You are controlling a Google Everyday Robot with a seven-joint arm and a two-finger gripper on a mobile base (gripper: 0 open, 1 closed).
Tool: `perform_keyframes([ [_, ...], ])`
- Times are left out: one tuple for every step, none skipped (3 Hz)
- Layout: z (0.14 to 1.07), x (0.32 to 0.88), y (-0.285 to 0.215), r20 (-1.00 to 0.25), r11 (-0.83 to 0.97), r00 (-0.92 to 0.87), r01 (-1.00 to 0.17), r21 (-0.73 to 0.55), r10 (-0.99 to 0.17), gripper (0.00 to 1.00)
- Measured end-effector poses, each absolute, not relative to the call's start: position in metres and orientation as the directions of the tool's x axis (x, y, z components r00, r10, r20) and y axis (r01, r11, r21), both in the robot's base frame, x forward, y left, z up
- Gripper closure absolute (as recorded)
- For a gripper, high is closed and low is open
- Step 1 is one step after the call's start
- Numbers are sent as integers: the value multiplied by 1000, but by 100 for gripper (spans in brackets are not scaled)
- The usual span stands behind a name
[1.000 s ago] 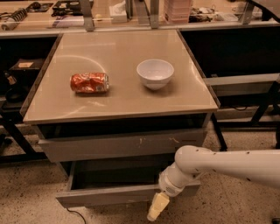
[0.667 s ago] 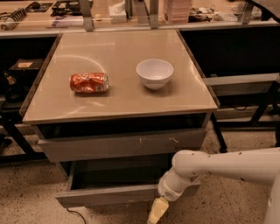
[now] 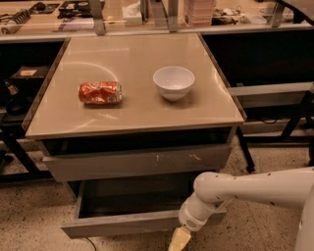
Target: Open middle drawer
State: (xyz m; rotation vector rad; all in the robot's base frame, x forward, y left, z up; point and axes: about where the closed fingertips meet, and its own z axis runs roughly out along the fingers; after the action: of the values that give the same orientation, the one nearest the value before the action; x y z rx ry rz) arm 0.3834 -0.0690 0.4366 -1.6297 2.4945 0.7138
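The middle drawer (image 3: 122, 224) is pulled out toward me below the cabinet top. Its plain grey front panel is low in the view and its grey interior (image 3: 132, 198) looks empty. Above it is the taller grey drawer front with white scratch marks (image 3: 137, 164), which is pushed in. My gripper (image 3: 179, 239) is at the bottom edge of the view, at the right end of the open drawer's front panel. Its yellowish tip points down. The white arm (image 3: 245, 188) reaches in from the right.
On the beige cabinet top (image 3: 147, 112) lie a crushed red can (image 3: 99, 92) and a white bowl (image 3: 173, 82). A cluttered bench (image 3: 147, 12) runs behind. Dark table legs (image 3: 17, 152) stand at the left and a metal frame (image 3: 274, 93) at the right. The floor is speckled.
My gripper has sunk slightly toward the bottom edge of the view. The middle drawer is pulled out slightly further than before.
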Motion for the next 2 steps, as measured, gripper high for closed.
perform_keyframes([
  [440, 364, -73, -296, 341, -457, -865, 368, -839, 0],
  [451, 330, -81, -276, 368, -496, -837, 405, -823, 0],
])
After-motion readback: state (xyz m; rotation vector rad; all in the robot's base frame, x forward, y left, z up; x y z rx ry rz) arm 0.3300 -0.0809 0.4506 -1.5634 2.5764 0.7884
